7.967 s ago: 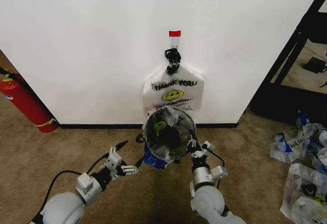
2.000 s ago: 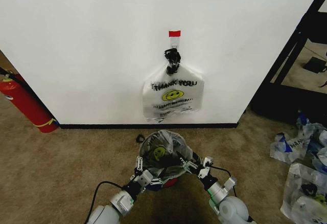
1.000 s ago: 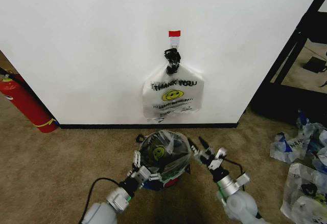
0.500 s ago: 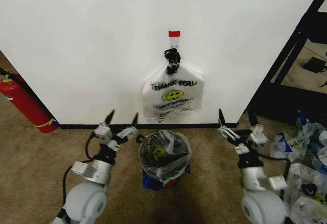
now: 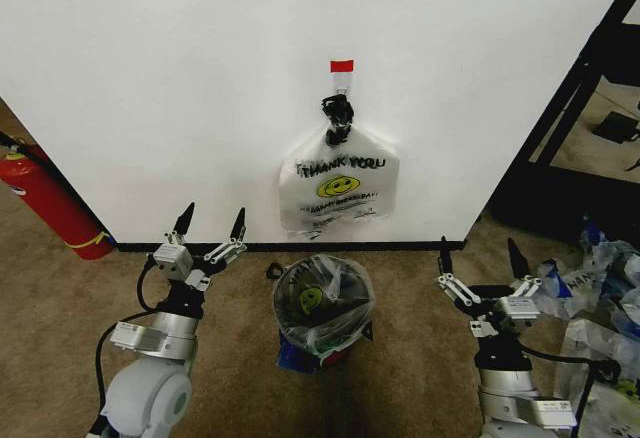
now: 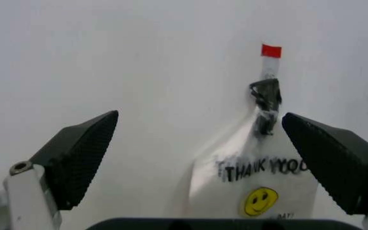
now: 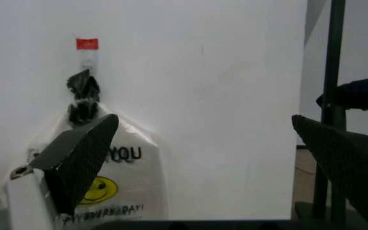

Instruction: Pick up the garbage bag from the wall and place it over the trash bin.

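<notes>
The garbage bag [image 5: 320, 298], thin and see-through with a yellow smiley, is draped over the trash bin [image 5: 335, 356], whose red base shows below it on the carpet in front of the wall [image 5: 180, 88]. My left gripper [image 5: 213, 220] is raised to the left of the bin, open and holding nothing, pointing at the wall. To the right of the bin my right gripper [image 5: 478, 253] is also open and bare. The left wrist view has the left gripper [image 6: 198, 117] spread wide toward the wall [image 6: 107, 57]. The right gripper [image 7: 204, 119] is equally spread in its own wrist view.
A whitish bundle of THANK YOU bags [image 5: 338, 190] hangs by a black knot from the hook under red tape [image 5: 342, 65]. A red fire extinguisher [image 5: 50, 203] stands at the left. A black frame [image 5: 570, 108] and heaped plastic bags [image 5: 590, 288] are at the right.
The right gripper has let go of the bag at the bin's rim and opened, and both grippers have drawn apart and upward to either side. The bag stays over the bin.
</notes>
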